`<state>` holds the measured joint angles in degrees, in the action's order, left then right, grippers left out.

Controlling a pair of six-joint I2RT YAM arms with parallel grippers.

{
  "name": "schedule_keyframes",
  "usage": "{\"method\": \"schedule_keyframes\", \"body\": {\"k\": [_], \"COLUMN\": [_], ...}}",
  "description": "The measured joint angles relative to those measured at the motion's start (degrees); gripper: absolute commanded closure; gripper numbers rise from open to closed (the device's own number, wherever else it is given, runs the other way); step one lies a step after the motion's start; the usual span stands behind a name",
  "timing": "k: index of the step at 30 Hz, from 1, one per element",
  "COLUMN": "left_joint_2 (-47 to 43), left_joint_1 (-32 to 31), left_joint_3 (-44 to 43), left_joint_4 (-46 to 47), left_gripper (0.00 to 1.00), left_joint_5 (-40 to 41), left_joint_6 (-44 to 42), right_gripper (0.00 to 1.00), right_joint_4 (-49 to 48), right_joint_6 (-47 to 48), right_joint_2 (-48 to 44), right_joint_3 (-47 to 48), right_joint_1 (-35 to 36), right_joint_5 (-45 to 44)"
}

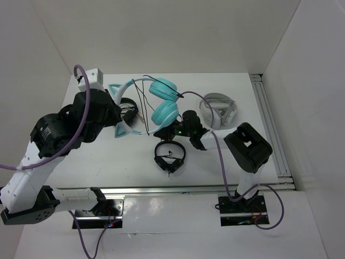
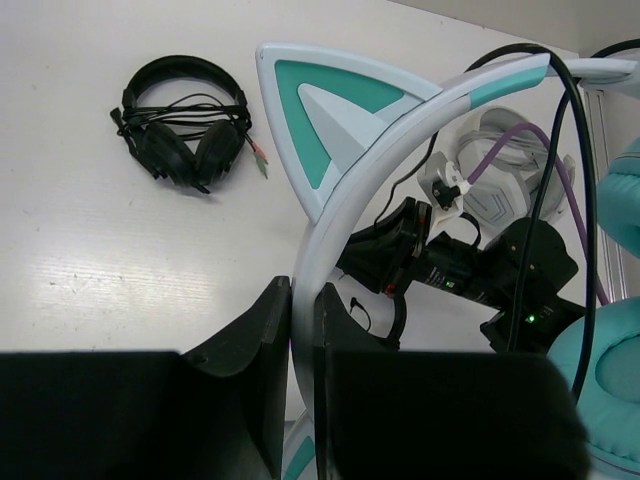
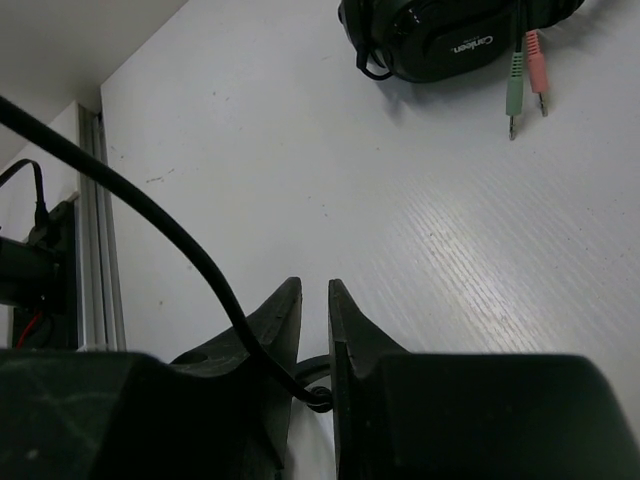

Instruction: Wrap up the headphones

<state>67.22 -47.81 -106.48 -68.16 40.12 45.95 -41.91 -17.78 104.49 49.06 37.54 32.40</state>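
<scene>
From above, a white bench boxed in by white walls lies below the raised headphones, between the left jaws and the right jaws.

Left wrist: the left jaws pinch the pale headband. A cat ear is just above them, and small black headphones lie well beyond.

Right wrist: the right jaws stand narrow, with the thin black cable lying in their gap over the ribbed bench.

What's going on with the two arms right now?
The left gripper is clamped on the headband of the teal cat-ear headphones, just below one cat ear. The right gripper has their thin black cable between its fingers. The cable looks loose, not yet wrapped. The small black headphones and the grey-white headphones lie aside, untouched.
</scene>
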Motion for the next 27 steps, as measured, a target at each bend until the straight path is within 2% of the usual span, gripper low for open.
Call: {"method": "schedule_keyframes", "body": {"k": [7, 9, 10, 16, 20, 24, 27], "left_joint_2": [-0.04, -0.13, -0.15, -0.37, 0.68, 4.57, 8.41], "left_joint_1": [1.53, 1.75, 1.88, 5.01, 11.02, 17.38, 19.52], "left_joint_3": [0.11, 0.48, 0.72, 2.78, 4.15, 5.57, 6.67], "left_joint_4": [0.09, 0.13, 0.22, 0.31, 1.09, 5.55, 7.69], "left_gripper": [1.00, 1.00, 1.00, 1.00, 1.00, 1.00, 1.00], "left_joint_5": [-0.72, -0.87, -0.90, 1.05, 1.95, 2.03, 2.23], "left_joint_6": [0.76, 0.94, 0.96, 3.41, 3.45, 2.01, -0.02], "right_gripper": [0.75, 0.84, 1.00, 1.00, 1.00, 1.00, 1.00], "right_joint_4": [-1.27, -1.57, -1.60, 0.20, 6.36, 13.73, 19.06], "right_joint_6": [-0.24, -0.22, -0.26, 0.04, 0.94, 1.40, 2.23], "right_joint_2": [0.02, 0.02, 0.02, -1.18, -7.91, -18.18, -25.18], "right_joint_3": [-1.25, -1.57, -1.73, -3.04, -5.46, -5.86, -5.62], "right_joint_1": [-0.02, -0.04, -0.04, 1.73, 7.43, 18.16, 26.95], "right_joint_5": [0.07, 0.09, 0.09, -4.22, -13.81, -25.97, -34.01]}}
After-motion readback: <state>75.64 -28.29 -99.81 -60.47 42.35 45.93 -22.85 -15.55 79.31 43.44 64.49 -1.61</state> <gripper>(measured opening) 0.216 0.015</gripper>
